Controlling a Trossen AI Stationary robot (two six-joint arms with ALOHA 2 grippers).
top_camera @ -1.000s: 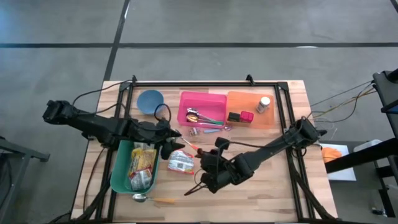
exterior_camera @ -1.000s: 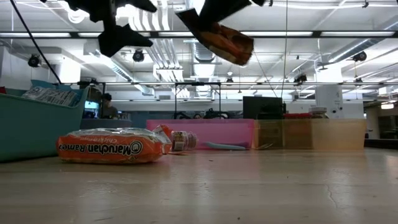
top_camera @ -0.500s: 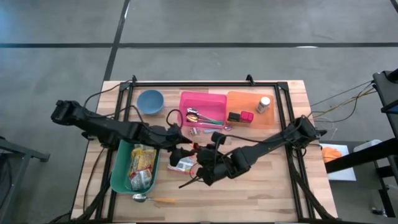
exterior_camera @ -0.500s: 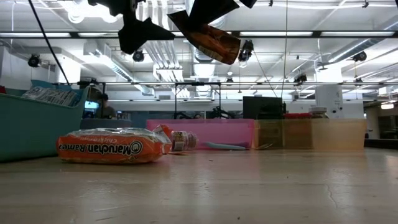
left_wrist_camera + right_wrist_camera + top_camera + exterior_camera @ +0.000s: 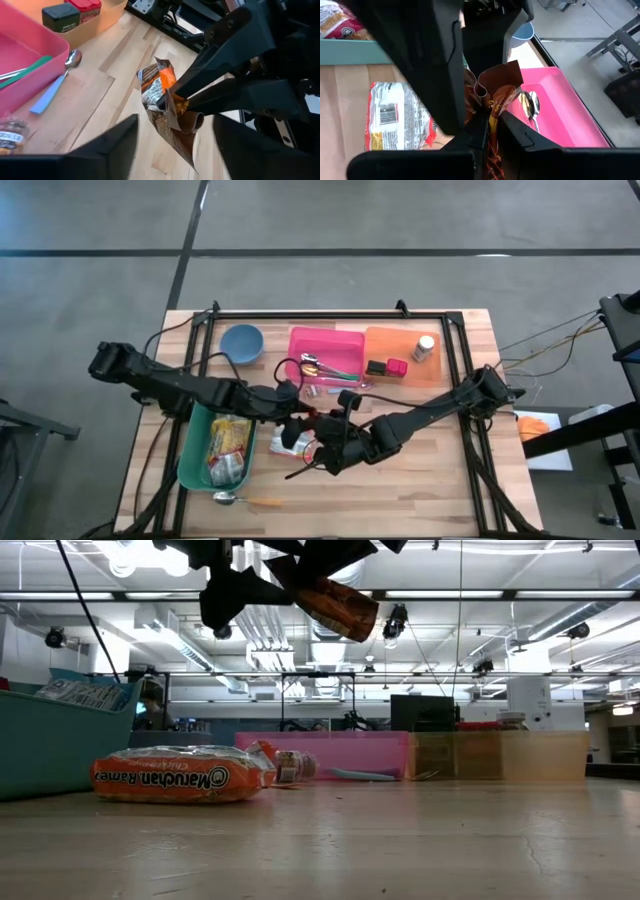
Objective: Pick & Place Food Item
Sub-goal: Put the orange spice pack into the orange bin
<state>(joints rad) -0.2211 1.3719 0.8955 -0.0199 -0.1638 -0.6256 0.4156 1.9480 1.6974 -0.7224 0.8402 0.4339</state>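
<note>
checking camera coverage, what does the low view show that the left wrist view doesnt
Only the low view shows the ramen pack lying on the table beside the teal bin.

Both show the blue-handled spoon beside the pink tray, and the two small containers in the orange tray.

Both show the brown snack packet held off the table in the shut right pincer, with the left pincer close beside it.
</note>
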